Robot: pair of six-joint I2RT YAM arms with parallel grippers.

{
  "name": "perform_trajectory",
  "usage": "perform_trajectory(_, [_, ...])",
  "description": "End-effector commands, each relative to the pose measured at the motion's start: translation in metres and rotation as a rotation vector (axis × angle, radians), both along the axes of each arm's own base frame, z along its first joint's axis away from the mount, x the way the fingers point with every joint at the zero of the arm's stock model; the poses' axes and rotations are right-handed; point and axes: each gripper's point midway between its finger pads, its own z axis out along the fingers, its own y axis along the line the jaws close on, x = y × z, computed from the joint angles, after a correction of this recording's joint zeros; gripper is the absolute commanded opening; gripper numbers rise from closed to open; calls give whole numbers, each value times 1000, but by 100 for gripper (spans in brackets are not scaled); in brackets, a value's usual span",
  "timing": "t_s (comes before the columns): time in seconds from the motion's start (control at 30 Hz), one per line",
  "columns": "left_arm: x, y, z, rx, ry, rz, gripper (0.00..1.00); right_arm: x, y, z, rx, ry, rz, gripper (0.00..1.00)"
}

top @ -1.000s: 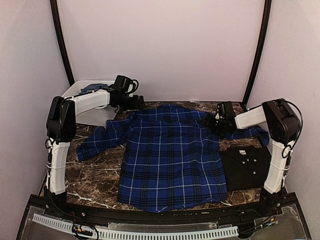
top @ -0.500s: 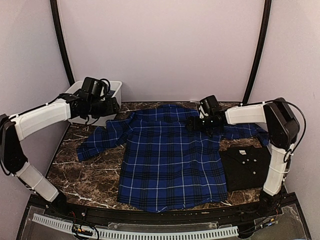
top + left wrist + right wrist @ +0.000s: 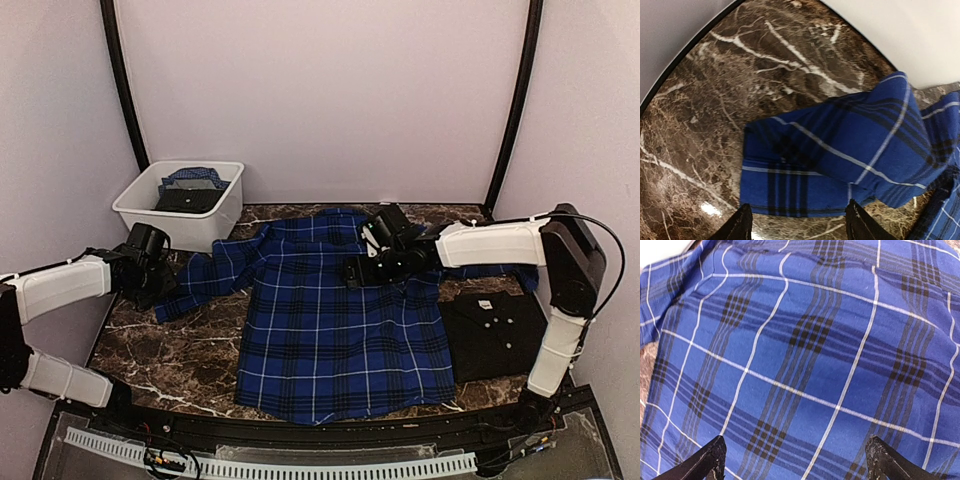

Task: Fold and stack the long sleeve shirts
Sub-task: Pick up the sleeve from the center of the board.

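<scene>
The royal-blue plaid shirt (image 3: 340, 320) lies spread flat, back up, in the middle of the table, its left sleeve stretched toward the left edge. The plain black shirt (image 3: 495, 335) lies folded at the right, white buttons showing. My left gripper (image 3: 160, 285) is open, low over the cuff end of the left sleeve (image 3: 805, 170). My right gripper (image 3: 352, 272) is open and hovers over the upper back of the plaid shirt (image 3: 805, 365), holding nothing.
A white plastic tub (image 3: 135, 205) with dark and blue cloth inside stands at the back left corner. Bare brown marble table (image 3: 190, 360) shows at the front left. The table's left edge meets the wall (image 3: 670, 45) close to the left gripper.
My left arm has swung from the tub down and forward to the sleeve cuff. My right arm has reached leftward from the right shoulder of the plaid shirt to its upper middle.
</scene>
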Motion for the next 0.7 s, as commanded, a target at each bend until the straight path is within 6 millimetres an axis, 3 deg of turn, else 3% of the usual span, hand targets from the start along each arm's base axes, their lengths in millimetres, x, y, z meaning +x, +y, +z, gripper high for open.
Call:
perform_trajectory(0.0, [-4,21,-23,-46,11,104,62,-9,0,11,-25,-36,22,94])
perform_trajectory(0.33, [-4,40,-61,-32,85,174,61,-38,22,1,-66,-22,94,93])
perform_trajectory(0.57, [-15,40,-84,-56,136,208,61,-44,25,-1,-69,-17,99,93])
perform_trajectory(0.67, [-20,40,-94,-64,154,219,55,-46,27,-3,-69,-13,103,93])
